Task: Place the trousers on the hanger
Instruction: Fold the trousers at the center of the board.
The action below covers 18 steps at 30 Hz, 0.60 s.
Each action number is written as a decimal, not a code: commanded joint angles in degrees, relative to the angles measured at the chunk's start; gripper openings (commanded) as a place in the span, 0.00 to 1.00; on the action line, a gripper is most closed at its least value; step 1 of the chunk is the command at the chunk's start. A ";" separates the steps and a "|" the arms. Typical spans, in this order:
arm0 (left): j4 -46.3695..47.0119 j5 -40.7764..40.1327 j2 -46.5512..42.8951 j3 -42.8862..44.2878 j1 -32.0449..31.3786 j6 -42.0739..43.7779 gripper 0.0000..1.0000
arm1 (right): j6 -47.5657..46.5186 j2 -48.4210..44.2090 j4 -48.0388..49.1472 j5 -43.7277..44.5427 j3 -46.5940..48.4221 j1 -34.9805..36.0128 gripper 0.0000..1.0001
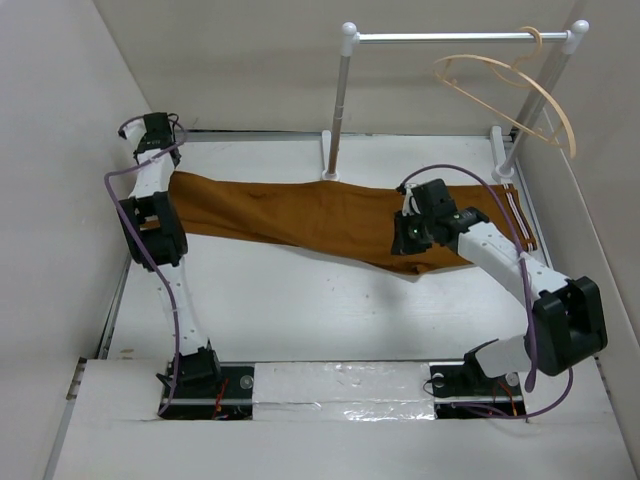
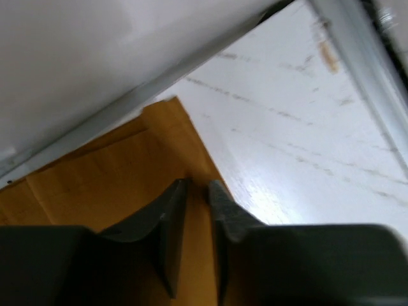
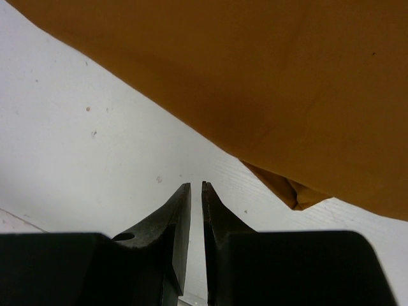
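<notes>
White table (image 1: 300, 320) carries the trousers (image 1: 320, 215) at full length, waistband rightward, well apart from the hanger (image 1: 520, 70) up on the rail (image 1: 450, 37) (a long carry, we reckon). Left gripper (image 2: 198, 186) sits barely parted over the hem corner. Right gripper (image 3: 196, 186), near-closed and empty, hovers beside the cloth edge. We'd widen it, then pinch both layers deep.
</notes>
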 commanded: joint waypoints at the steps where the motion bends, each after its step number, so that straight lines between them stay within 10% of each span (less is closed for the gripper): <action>1: -1.38 0.60 1.61 2.80 0.91 0.69 0.20 | -0.08 0.87 0.40 0.92 4.23 -0.54 0.19; 6: 0.12 2.89 1.44 2.98 -0.22 2.44 0.67 | 0.01 2.36 0.22 0.31 5.73 -0.02 0.19; 18: 11.27 0.16 -20.78 -25.98 0.12 2.10 0.66 | -1.13 1.41 2.33 -2.51 2.66 1.65 0.19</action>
